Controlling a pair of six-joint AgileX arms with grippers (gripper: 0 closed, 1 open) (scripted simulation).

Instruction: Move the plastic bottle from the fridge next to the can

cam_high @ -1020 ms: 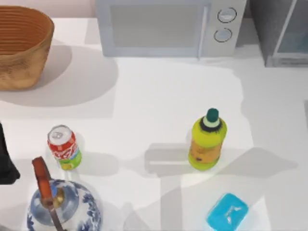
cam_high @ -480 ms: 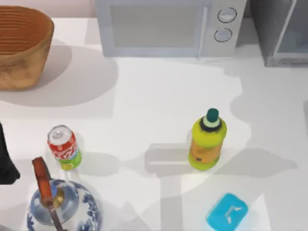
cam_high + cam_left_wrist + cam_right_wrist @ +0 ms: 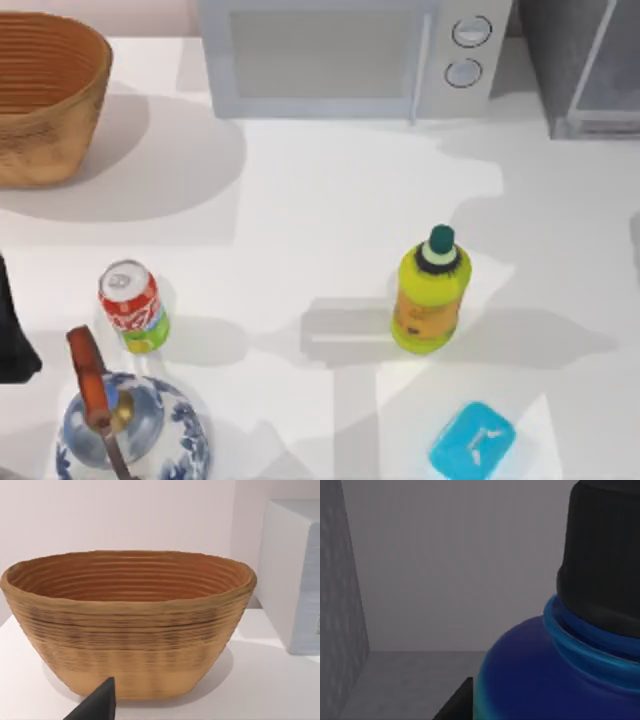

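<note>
Desk: white desk [image 3: 330,190], fridge [image 3: 585,65] at far right corner.
Can: red soda can [image 3: 132,306] near left edge.
Blue bottle: plastic bottle [image 3: 545,670] inside grey fridge walls, close before right wrist camera.
Right claw: cannot tell.
Left arm: parked at left edge [image 3: 12,335], claw state cannot tell.

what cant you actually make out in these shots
- Stout blue plastic bottle with black cap, right wrist view: base and strap cut off by the edges.
- Grey metal-framed fridge, top view: cut off at the corner, its inside unseen.
- Left gripper, left wrist view: one dark tip in front of the woven basket.

Matte black left arm [image 3: 12,335], wedge-tipped.
</note>
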